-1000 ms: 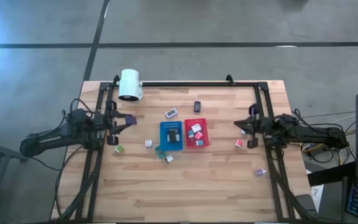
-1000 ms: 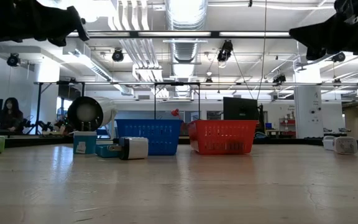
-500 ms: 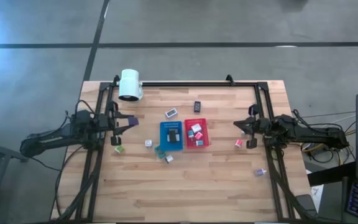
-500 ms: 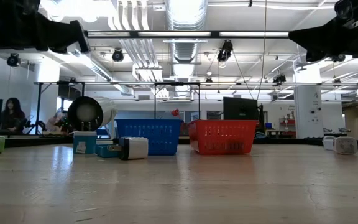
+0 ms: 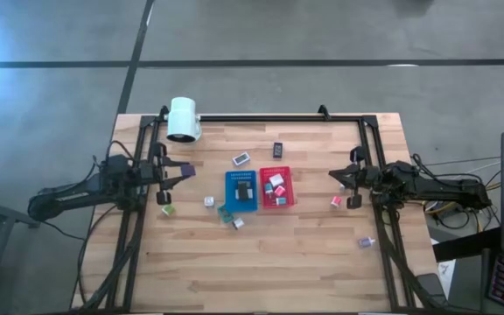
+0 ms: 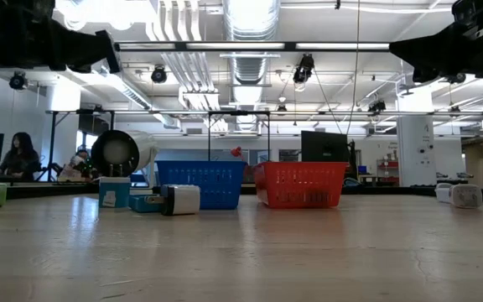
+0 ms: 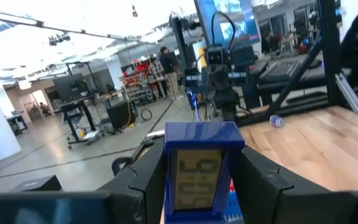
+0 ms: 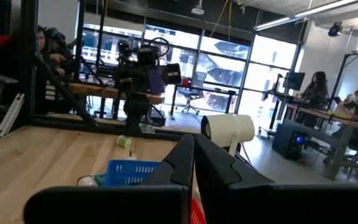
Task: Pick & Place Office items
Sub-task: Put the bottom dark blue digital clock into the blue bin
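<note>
My left gripper (image 5: 180, 171) hovers over the table's left side, shut on a small dark blue office item with a grey display (image 7: 202, 171), also seen in the high view (image 5: 187, 169). My right gripper (image 5: 338, 178) hangs shut and empty over the right side, near a pink-red item (image 5: 336, 201). A blue tray (image 5: 232, 200) and a red tray (image 5: 288, 199) at mid table hold a few items. Others lie loose on the wood: a white-blue one (image 5: 241, 159), a black one (image 5: 277, 150), a green one (image 5: 167, 210). My left gripper pinches the blue item by its two narrow sides (image 7: 168, 180) between its two fingers (image 7: 143, 183), display facing the wrist. The fingers come level from the table's left. The item stands upright, lifted clear of the table.
A big white lamp head (image 5: 183, 119) sits at the far left corner. A black frame (image 5: 261, 117) runs along the far edge and down both sides. More small items lie near the trays (image 5: 237, 223) and at the right (image 5: 366, 241). People sit beyond the table (image 6: 19, 155).
</note>
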